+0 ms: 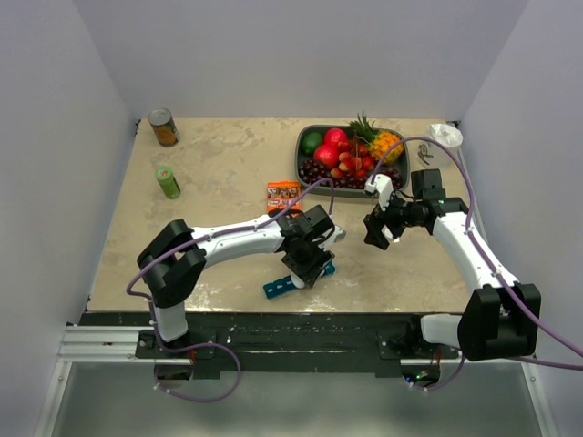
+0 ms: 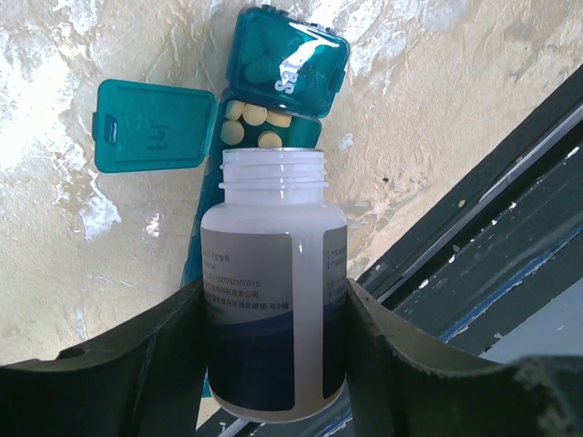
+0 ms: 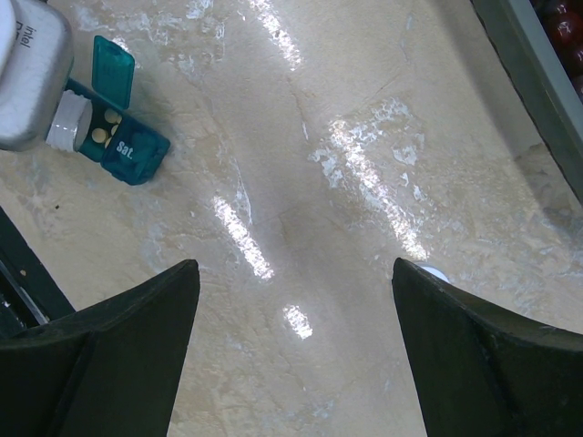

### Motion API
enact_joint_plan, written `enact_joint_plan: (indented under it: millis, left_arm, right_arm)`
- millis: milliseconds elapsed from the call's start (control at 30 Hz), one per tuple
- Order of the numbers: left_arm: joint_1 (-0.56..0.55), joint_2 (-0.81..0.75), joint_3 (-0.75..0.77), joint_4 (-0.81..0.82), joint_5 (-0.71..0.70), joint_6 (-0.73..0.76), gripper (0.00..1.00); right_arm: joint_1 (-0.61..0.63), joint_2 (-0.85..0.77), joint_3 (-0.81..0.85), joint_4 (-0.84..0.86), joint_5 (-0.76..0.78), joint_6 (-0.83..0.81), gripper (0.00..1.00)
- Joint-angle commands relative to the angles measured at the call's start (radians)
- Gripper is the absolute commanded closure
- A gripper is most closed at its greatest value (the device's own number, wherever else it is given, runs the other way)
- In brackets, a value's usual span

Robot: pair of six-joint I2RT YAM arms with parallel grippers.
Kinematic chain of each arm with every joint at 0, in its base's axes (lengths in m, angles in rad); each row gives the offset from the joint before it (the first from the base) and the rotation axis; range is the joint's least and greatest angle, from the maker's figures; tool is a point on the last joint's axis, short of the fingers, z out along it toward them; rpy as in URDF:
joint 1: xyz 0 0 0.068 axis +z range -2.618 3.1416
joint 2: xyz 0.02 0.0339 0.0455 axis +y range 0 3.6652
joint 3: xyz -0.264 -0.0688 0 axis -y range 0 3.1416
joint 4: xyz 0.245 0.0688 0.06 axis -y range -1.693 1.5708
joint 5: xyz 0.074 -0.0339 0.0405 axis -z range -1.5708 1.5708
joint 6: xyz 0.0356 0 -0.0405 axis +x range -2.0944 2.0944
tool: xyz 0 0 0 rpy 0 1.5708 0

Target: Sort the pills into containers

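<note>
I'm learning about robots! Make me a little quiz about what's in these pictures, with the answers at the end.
1. True or false: the right gripper is holding something.
2. What grips the white bottle? A) the left gripper B) the right gripper C) nothing
3. Fill the gap: the yellow pills lie in an open compartment of the teal pill box, beside the closed lid marked ____.
Key: 1 false; 2 A; 3 Sat.
</note>
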Motion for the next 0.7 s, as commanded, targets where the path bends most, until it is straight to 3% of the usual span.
enact_joint_plan:
  millis: [0, 433, 667]
  left_arm:
    - [-0.005, -0.068, -0.033, 0.059, -0.003, -0.007, 1.00]
    - [-0.004, -0.171, -0.165, 0.199, -0.025, 0.019, 1.00]
    - [-0.005, -0.292, -0.352, 0.451, -0.014, 0.072, 1.00]
  right_arm:
    - [-0.005, 0.003, -0.005, -0.007, -0.027, -0.015, 0.11]
    - [-0.006, 0.012, -0.008, -0.003, -0.022, -0.018, 0.11]
    - [-0.006, 0.011, -0.012, 0.000, -0.019, -0.024, 0.11]
